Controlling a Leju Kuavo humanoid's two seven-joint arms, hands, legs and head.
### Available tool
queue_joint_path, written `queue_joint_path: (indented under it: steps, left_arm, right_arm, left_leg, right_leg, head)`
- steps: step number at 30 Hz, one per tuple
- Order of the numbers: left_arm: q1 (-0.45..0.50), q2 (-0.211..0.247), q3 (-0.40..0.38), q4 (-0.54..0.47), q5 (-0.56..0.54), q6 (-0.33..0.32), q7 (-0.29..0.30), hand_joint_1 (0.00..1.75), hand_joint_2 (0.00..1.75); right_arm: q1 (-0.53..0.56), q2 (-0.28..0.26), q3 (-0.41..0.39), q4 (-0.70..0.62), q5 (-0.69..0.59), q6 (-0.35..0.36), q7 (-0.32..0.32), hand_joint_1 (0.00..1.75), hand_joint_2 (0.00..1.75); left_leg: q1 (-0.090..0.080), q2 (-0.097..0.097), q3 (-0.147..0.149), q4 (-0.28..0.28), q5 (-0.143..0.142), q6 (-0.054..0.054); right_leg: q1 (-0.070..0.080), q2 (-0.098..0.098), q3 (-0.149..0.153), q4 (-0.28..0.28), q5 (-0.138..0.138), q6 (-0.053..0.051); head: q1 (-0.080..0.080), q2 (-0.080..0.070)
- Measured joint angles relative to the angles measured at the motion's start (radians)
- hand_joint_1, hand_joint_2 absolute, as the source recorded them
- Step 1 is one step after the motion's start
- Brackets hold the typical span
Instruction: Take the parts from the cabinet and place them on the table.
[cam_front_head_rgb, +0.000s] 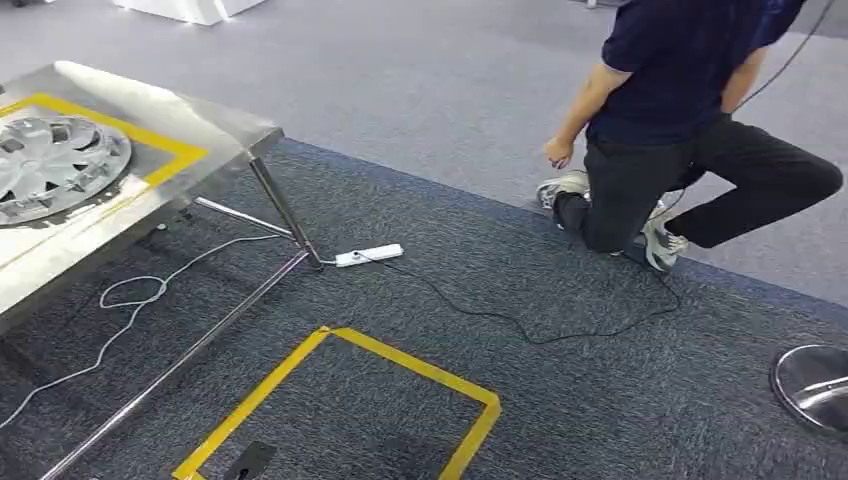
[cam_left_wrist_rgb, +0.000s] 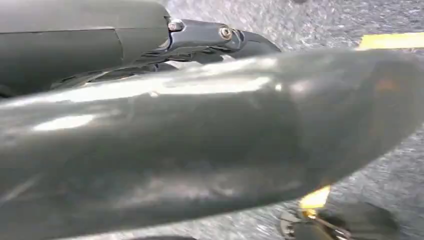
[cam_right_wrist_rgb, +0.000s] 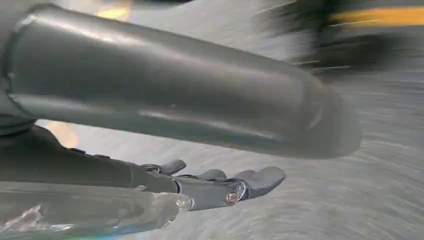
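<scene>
I'm seeing one part (cam_front_head_rgb: 55, 165), a silver wheel cover, lying on the counter (cam_front_head_rgb: 215, 130) at far left. Both the left robot hand (cam_left_wrist_rgb: 210, 135) and right robot hand (cam_right_wrist_rgb: 200, 150) are hanging with fingers apart, holding nothing. I'm judging we're between trips; next I must turn toward the cabinet.

- The wheel cover (cam_front_head_rgb: 55, 165) on the steel table (cam_front_head_rgb: 190, 125) is cut off by the left edge of the head view, and so is the table.
- A kneeling person (cam_front_head_rgb: 680, 110) is cut off at the top edge, above the shoulders.
- A round chrome base (cam_front_head_rgb: 815, 385) is cropped at the right edge.
- In the left wrist view, the thick thumb hides most of the left hand (cam_left_wrist_rgb: 200, 145).
- In the right wrist view, the floor behind the right hand (cam_right_wrist_rgb: 215, 150) is smeared by motion blur.
</scene>
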Motion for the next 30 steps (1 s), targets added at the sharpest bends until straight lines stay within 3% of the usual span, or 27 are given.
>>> queue_joint_path:
  steps: [1,3,4,5,6,8,9,10,11,12,14,15,16,17,19,20,21,23,24,25,26,29,30]
  left_arm:
    - [0.001,0.0,-0.002,0.0,-0.004,-0.004,0.004,0.0,0.0]
    - [0.007,0.0,-0.002,0.0,-0.005,-0.013,0.005,0.0,0.0]
    - [0.01,0.0,-0.002,0.001,-0.004,-0.018,0.005,0.0,0.0]
    - [0.012,0.0,-0.002,0.002,0.0,-0.019,0.005,0.0,0.0]
    - [0.01,0.0,-0.001,0.002,0.0,-0.022,0.015,0.0,0.0]
    - [0.001,-0.003,-0.002,0.002,-0.005,-0.042,0.058,0.0,0.0]
    - [-0.005,-0.004,-0.002,0.002,-0.006,-0.052,0.076,0.0,0.0]
    - [-0.007,-0.003,-0.002,0.002,-0.006,-0.058,0.084,0.0,0.0]
    - [-0.011,-0.007,-0.002,0.002,-0.007,-0.061,0.085,0.0,0.0]
    - [-0.013,-0.008,-0.002,0.002,-0.008,-0.064,0.085,0.0,0.0]
    - [-0.015,-0.013,-0.002,0.002,-0.009,-0.071,0.088,0.0,0.0]
    - [-0.016,-0.012,-0.002,0.002,-0.009,-0.071,0.093,0.0,0.0]
    - [-0.015,-0.013,-0.002,0.002,-0.009,-0.072,0.099,0.0,0.0]
    - [-0.01,-0.014,-0.002,0.003,-0.008,-0.076,0.1,0.0,0.0]
    - [0.003,-0.014,-0.002,0.003,-0.006,-0.077,0.093,0.0,0.0]
    - [0.008,-0.014,-0.001,0.003,-0.006,-0.079,0.09,0.0,0.0]
    - [0.01,-0.014,-0.001,0.003,-0.006,-0.081,0.088,0.0,0.0]
    - [0.01,-0.014,-0.001,0.003,-0.013,-0.088,0.089,0.0,0.0]
    - [0.009,-0.015,-0.002,0.003,-0.019,-0.088,0.094,0.0,0.0]
    - [0.008,-0.014,-0.003,0.003,-0.024,-0.088,0.101,0.0,0.0]
    - [0.006,-0.013,-0.004,0.003,-0.032,-0.088,0.105,0.0,0.0]
    - [-0.005,-0.012,-0.014,0.003,-0.047,-0.086,0.107,0.0,0.0]
    - [-0.01,-0.012,-0.015,0.003,-0.048,-0.084,0.107,0.0,0.0]
  right_arm:
    - [-0.001,0.0,0.037,0.002,0.04,0.02,0.034,0.0,0.0]
    - [0.0,0.001,0.102,0.007,0.067,0.036,0.056,0.0,0.0]
    - [0.0,0.001,0.12,0.009,0.071,0.039,0.062,0.0,0.0]
    - [0.001,0.002,0.14,0.013,0.083,0.047,0.074,0.0,0.0]
    - [0.003,0.002,0.156,0.016,0.104,0.058,0.091,0.0,0.0]
    - [0.002,0.002,0.208,0.02,0.186,0.105,0.154,0.0,0.0]
    - [0.002,0.002,0.237,0.021,0.219,0.125,0.182,0.0,0.0]
    - [0.0,0.002,0.264,0.022,0.243,0.137,0.205,0.0,0.0]
    - [-0.003,0.002,0.284,0.022,0.253,0.141,0.216,0.0,0.0]
    - [-0.004,0.003,0.305,0.023,0.261,0.144,0.233,0.0,0.0]
    - [0.001,0.012,0.338,0.025,0.281,0.149,0.248,0.0,0.0]
    - [0.003,0.013,0.346,0.025,0.285,0.149,0.249,0.0,0.0]
    - [0.001,0.023,0.36,0.025,0.289,0.148,0.252,0.0,0.0]
    - [-0.002,0.025,0.371,0.025,0.29,0.141,0.256,0.0,0.0]
    - [-0.008,0.035,0.382,0.025,0.289,0.136,0.257,0.0,0.0]
    - [-0.007,0.039,0.387,0.025,0.288,0.131,0.257,0.0,0.0]
    - [-0.007,0.039,0.39,0.025,0.287,0.131,0.257,0.0,0.0]
    - [-0.004,0.039,0.395,0.025,0.279,0.131,0.257,0.0,0.0]
    - [-0.004,0.039,0.395,0.025,0.274,0.131,0.257,0.0,0.0]
    - [-0.007,0.042,0.395,0.025,0.268,0.13,0.257,0.0,0.0]
    - [-0.008,0.05,0.395,0.025,0.259,0.129,0.259,0.0,0.0]
    - [-0.005,0.054,0.389,0.026,0.238,0.124,0.264,0.0,0.0]
    - [-0.005,0.058,0.386,0.026,0.23,0.121,0.269,0.0,0.0]
  left_leg:
    - [-0.001,-0.028,-0.023,0.053,-0.039,0.001]
    - [-0.004,-0.045,-0.103,0.221,-0.118,0.004]
    - [-0.004,-0.045,-0.133,0.277,-0.132,0.008]
    - [-0.005,-0.046,-0.143,0.289,-0.123,0.014]
    - [-0.008,-0.047,-0.134,0.264,-0.093,0.022]
    - [-0.017,-0.065,-0.072,0.128,-0.005,0.044]
    - [-0.022,-0.098,-0.036,0.054,0.029,0.056]
    - [-0.027,-0.128,-0.023,0.013,0.033,0.063]
    - [-0.02,-0.119,-0.018,-0.004,0.024,0.05]
    - [-0.023,-0.113,-0.02,-0.003,0.028,0.042]
    - [-0.021,-0.096,-0.017,-0.014,0.037,0.049]
    - [-0.017,-0.086,-0.014,-0.021,0.043,0.052]
    - [-0.017,-0.079,-0.014,-0.021,0.044,0.057]
    - [-0.018,-0.067,-0.014,-0.021,0.044,0.06]
    - [-0.019,-0.038,-0.017,-0.021,0.044,0.06]
    - [-0.019,-0.024,-0.018,-0.02,0.044,0.06]
    - [-0.019,-0.012,-0.018,-0.02,0.043,0.059]
    - [-0.018,0.007,-0.016,-0.02,0.041,0.055]
    - [-0.018,0.013,-0.013,-0.018,0.038,0.052]
    - [-0.028,0.022,-0.012,-0.016,0.034,0.043]
    - [-0.028,0.025,-0.012,-0.012,0.033,0.039]
    - [-0.026,0.049,-0.01,-0.012,0.033,0.029]
    - [-0.023,0.034,-0.012,-0.008,0.022,0.019]
  right_leg:
    - [0.0,0.009,-0.002,-0.002,0.003,-0.005]
    - [0.003,0.032,-0.01,-0.004,0.009,-0.015]
    - [0.006,0.044,-0.014,-0.004,0.011,-0.018]
    - [0.009,0.059,-0.016,-0.004,0.012,-0.019]
    - [0.012,0.072,-0.017,-0.004,0.014,-0.02]
    - [0.016,0.096,-0.016,-0.004,0.018,-0.017]
    - [0.015,0.106,-0.017,-0.005,0.021,-0.015]
    - [0.023,0.114,-0.022,0.0,0.022,-0.011]
    - [0.023,0.128,-0.03,0.002,0.025,-0.007]
    - [0.019,0.133,-0.033,-0.002,0.03,-0.003]
    - [0.017,0.151,-0.039,-0.01,0.037,0.013]
    - [0.017,0.121,-0.047,0.002,0.031,0.01]
    - [0.022,0.057,-0.064,0.041,-0.005,0.017]
    - [0.022,0.034,-0.093,0.108,-0.048,0.023]
    - [0.02,0.021,-0.161,0.264,-0.12,0.031]
    - [0.018,0.02,-0.172,0.301,-0.128,0.034]
    - [0.017,0.018,-0.155,0.283,-0.112,0.036]
    - [0.017,0.003,-0.063,0.135,-0.042,0.037]
    - [0.017,-0.022,-0.013,0.054,-0.014,0.038]
    - [0.027,-0.064,0.019,-0.006,-0.024,0.034]
    - [0.022,-0.041,0.024,-0.009,-0.013,0.016]
    - [0.026,-0.015,0.014,-0.005,-0.013,-0.004]
    - [0.019,-0.006,0.015,-0.009,-0.007,-0.013]
  head:
    - [-0.001,0.0]
    - [-0.004,0.0]
    - [-0.006,0.0]
    - [-0.007,0.0]
    - [-0.008,0.0]
    - [-0.008,0.0]
    - [-0.007,0.0]
    - [-0.007,0.0]
    - [-0.008,0.0]
    - [-0.006,0.0]
    - [-0.01,0.0]
    - [-0.009,0.0]
    - [-0.003,0.0]
    - [0.001,0.0]
    - [0.001,0.0]
    - [0.0,0.0]
    - [0.0,0.0]
    - [0.0,0.0]
    - [0.001,0.0]
    - [0.0,0.0]
    - [-0.002,0.0]
    - [-0.003,0.0]
    - [-0.004,0.0]
